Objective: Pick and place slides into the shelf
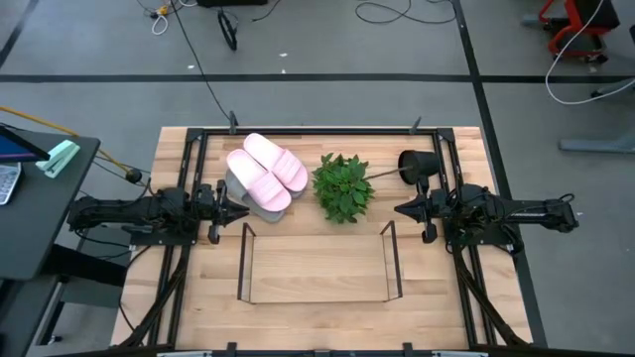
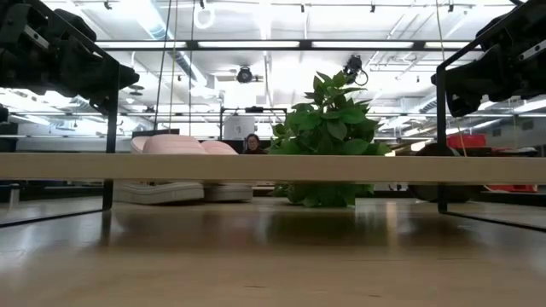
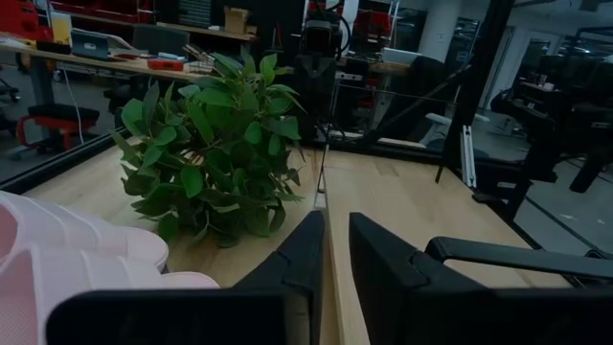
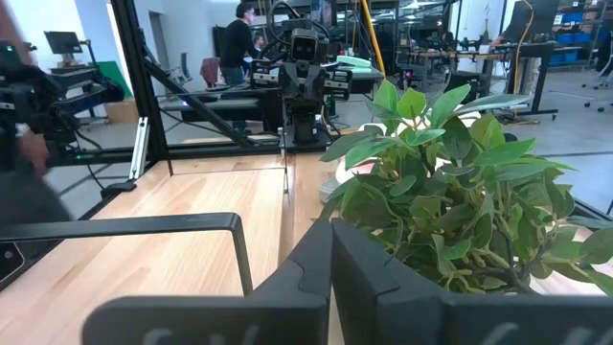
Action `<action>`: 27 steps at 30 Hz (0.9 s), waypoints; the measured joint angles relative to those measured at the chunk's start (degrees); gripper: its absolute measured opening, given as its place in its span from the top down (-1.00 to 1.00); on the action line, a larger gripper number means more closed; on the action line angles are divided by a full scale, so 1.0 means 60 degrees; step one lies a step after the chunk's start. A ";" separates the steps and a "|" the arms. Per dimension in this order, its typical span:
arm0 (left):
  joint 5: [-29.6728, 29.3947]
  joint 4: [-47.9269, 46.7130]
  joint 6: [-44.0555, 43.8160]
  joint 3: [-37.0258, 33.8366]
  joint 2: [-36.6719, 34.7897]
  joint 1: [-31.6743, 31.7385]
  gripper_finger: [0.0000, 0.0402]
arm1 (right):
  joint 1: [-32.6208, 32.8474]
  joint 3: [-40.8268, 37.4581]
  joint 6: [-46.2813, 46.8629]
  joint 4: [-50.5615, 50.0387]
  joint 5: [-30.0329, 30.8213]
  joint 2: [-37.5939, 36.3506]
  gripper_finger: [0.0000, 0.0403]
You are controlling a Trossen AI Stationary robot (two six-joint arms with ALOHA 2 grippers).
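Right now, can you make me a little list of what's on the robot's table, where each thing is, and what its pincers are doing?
pink slides: stacked on a grey slide, left of the table's middle, beside the plant
plant: middle of the table, behind the shelf
shelf: empty, near the front edge
black object: right of the plant; can't tell what it is
left pincer: next to the slides, fingers a little apart, holding nothing
right pincer: right of the plant, shut, holding nothing

You have the pink slides (image 1: 268, 167) stacked on the grey ones (image 1: 250, 198) left of the plant (image 1: 343, 185), behind the empty shelf (image 1: 317, 266), arms waiting either side.
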 joint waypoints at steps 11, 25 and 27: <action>0.0001 0.0002 0.0002 0.0001 0.0000 0.0001 0.72 | 0.0000 0.0000 0.0000 -0.0004 0.0000 -0.0003 0.93; -0.0003 -0.0001 0.0002 -0.0002 -0.0002 0.0003 0.74 | 0.0000 0.0000 0.0002 -0.0002 0.0000 -0.0001 0.93; -0.0003 0.0000 0.0006 0.0002 -0.0001 0.0003 0.75 | 0.0000 0.0000 0.0000 0.0000 0.0003 0.0000 0.93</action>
